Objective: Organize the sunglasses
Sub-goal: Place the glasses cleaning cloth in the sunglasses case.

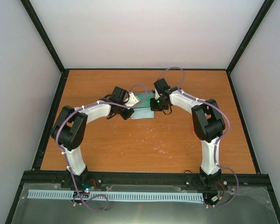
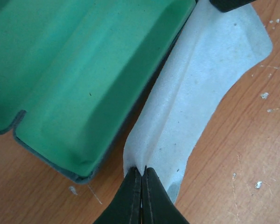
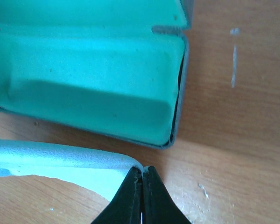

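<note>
You are pinching the cloth (image 2: 200, 84) with both claws. The left claw (image 2: 142, 179) is pressing its tips together on the cloth's left end. The right claw (image 3: 142, 175) is doing the same on the right end, with its tips closed tight on a corner. That corner seems to be riding slightly off the wood, though the wrist view is tight.

The case (image 2: 84, 70) is lying open with its green lining facing up. It is sitting in the far half of the tabletop (image 1: 130, 144), about midway between the left and right edges. The cloth is running along the case's near long side, just beside it. Both arms are reaching in toward the middle, meeting over the cloth and case.

As for the sunglasses, I am not making them out in any view, so I cannot tell where they are lying.
</note>
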Controlling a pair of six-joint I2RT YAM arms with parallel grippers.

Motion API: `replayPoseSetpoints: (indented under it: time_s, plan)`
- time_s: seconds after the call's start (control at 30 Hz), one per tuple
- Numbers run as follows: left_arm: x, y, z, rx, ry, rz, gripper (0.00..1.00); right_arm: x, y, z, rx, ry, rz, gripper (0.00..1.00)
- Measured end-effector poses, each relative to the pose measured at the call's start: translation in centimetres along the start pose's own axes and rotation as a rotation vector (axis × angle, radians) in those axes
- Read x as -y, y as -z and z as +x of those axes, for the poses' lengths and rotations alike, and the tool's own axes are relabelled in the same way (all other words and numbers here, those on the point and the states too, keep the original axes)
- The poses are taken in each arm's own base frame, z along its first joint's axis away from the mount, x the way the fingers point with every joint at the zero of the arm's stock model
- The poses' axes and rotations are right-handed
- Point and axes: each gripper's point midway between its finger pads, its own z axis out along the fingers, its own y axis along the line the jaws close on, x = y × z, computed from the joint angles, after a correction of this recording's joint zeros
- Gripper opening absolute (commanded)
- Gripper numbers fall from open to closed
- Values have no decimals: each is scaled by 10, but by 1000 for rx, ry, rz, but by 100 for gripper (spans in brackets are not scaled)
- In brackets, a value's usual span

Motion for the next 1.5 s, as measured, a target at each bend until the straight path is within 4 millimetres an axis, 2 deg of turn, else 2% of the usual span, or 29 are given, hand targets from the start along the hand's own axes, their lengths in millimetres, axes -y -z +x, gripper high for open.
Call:
replayPoseSetpoints:
  time_s: [0.37,0.7,1.03,1.23,1.5]
  plan:
    - [-13,4,-13,29,1,-36,0,-10,-3,-37,52,21,-2,3]
    - [-37,-3,-14,30,19,-74,1,-10,-10,-48,51,25,9,3]
    - [-44,-10,-20,33,9,-79,1,-9,-14,-55,57,30,24,3]
    - [-44,-17,-16,21,4,-74,0,-8,-17,-56,55,29,30,3]
    - [-50,-15,-22,32,-5,-89,1,-6,-24,-57,50,28,34,3]
